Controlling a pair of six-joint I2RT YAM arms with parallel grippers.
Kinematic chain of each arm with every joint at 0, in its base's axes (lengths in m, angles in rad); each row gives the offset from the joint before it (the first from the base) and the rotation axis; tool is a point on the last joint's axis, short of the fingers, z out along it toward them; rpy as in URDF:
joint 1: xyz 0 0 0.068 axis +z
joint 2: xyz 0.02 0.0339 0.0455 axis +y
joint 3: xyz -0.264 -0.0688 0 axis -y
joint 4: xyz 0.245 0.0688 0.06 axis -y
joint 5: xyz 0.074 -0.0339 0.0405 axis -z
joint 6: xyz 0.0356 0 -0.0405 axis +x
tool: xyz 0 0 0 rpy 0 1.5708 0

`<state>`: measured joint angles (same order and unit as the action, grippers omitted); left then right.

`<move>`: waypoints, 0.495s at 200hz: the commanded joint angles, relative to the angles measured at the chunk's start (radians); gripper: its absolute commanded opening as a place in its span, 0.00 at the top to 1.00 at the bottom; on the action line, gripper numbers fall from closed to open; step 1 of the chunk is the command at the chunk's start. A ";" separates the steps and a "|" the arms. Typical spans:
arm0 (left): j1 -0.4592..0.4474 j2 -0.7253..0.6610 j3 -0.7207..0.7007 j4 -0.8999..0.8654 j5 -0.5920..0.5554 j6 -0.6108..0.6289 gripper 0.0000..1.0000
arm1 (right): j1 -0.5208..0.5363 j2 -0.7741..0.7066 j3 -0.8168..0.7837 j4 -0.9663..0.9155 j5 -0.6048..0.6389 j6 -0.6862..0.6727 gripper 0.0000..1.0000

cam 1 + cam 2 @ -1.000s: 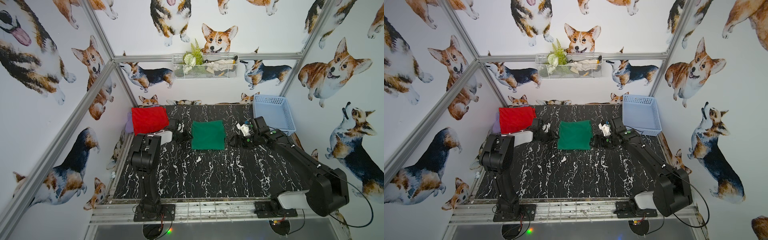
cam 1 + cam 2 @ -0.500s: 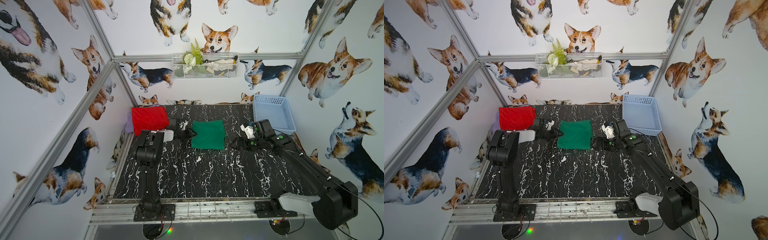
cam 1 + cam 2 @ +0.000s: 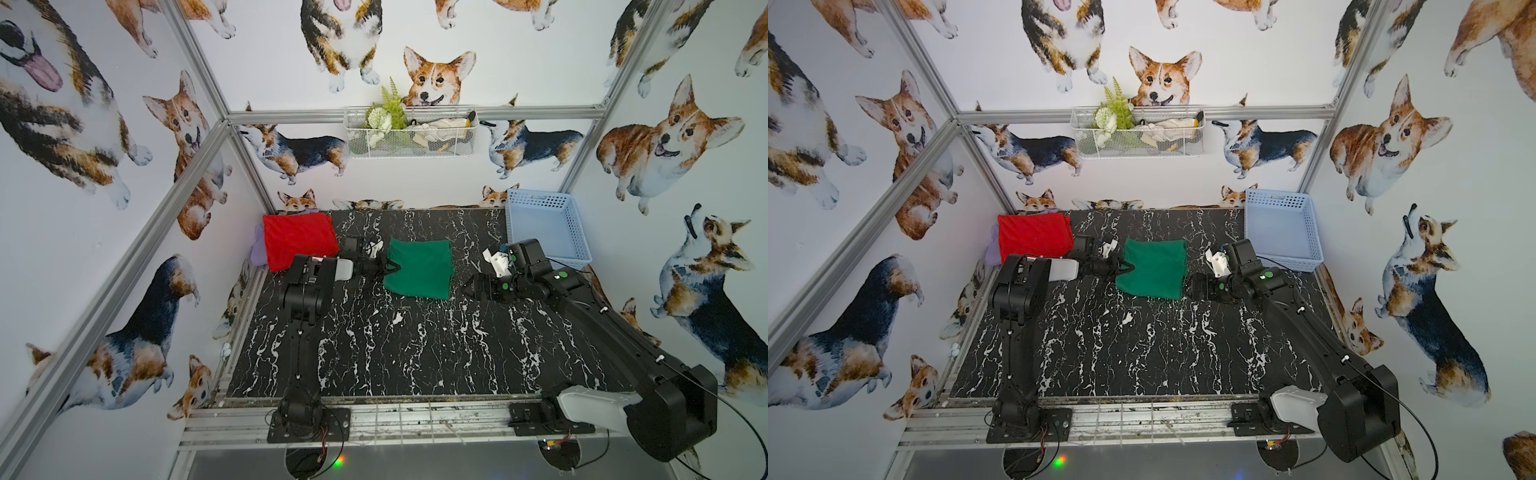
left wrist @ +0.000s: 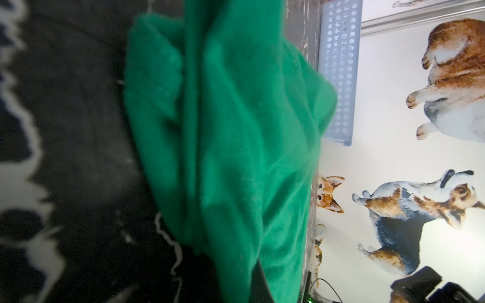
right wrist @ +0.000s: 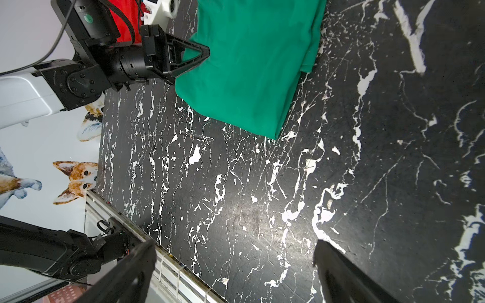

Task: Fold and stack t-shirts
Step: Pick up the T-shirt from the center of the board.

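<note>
- left gripper (image 3: 388, 269): jaws pinched shut on the edge of the green t-shirt (image 3: 419, 268)
- right gripper (image 3: 470, 286): jaws wide apart, holding nothing, just off the green t-shirt's opposite edge
- green t-shirt: folded, on the table (image 3: 395, 353)
- red t-shirt (image 3: 299, 241): folded, apart from the green t-shirt, beyond the left gripper

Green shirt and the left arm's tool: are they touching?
Touching. The right wrist view shows the left tool shut on the edge of the green shirt, with the cloth pinched between its tips.

Black arms (image 3: 305, 291) with white forearm shells (image 3: 343, 268), green round markings (image 3: 562, 274)
</note>
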<state>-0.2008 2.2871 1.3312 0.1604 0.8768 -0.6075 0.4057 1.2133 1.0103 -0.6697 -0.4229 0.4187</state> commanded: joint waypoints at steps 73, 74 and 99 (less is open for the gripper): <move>0.017 0.008 0.415 -0.648 -0.476 0.213 1.00 | 0.001 -0.153 -0.129 -0.017 -0.004 0.040 0.00; 0.017 0.008 0.420 -0.652 -0.479 0.213 1.00 | 0.002 -0.156 -0.130 -0.017 -0.004 0.040 0.00; 0.052 0.012 0.529 -0.714 -0.546 0.215 1.00 | 0.001 -0.206 -0.161 -0.036 -0.007 0.048 0.00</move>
<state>-0.1791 2.2974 1.7699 -0.3931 0.4911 -0.4343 0.4057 1.0538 0.8787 -0.6724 -0.4236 0.4484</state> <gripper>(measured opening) 0.096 0.996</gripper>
